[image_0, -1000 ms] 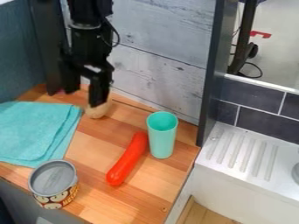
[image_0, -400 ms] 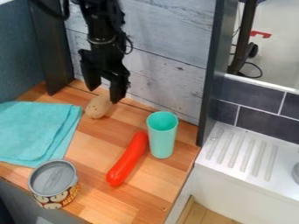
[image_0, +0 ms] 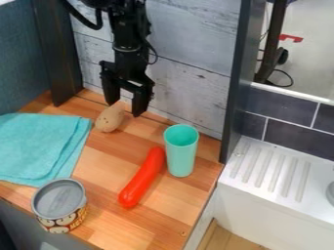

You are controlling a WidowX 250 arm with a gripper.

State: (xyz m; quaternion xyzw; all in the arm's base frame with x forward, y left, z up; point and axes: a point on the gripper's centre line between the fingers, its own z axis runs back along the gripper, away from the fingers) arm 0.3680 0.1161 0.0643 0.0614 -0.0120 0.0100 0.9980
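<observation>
The black gripper (image_0: 124,108) hangs over the back of the wooden counter, its two fingers spread open and nothing between them. Just below and left of it lies a tan, potato-like object (image_0: 110,118), partly behind one fingertip; whether they touch I cannot tell. A red sausage-shaped toy (image_0: 142,177) lies slantwise near the middle. Right beside its upper end a turquoise cup (image_0: 180,150) stands upright. At the front left is a closed can (image_0: 60,205) with a patterned label. A folded turquoise cloth (image_0: 40,145) covers the left side.
A whitewashed plank wall (image_0: 189,83) rises behind the counter (image_0: 104,166). Dark upright panels flank it at left and right. To the right are a white ridged sink drainboard (image_0: 271,168) and dark tiles (image_0: 283,107).
The gripper has moved to the right along the back wall, uncovering more of the tan object. The objects on the counter have kept their places.
</observation>
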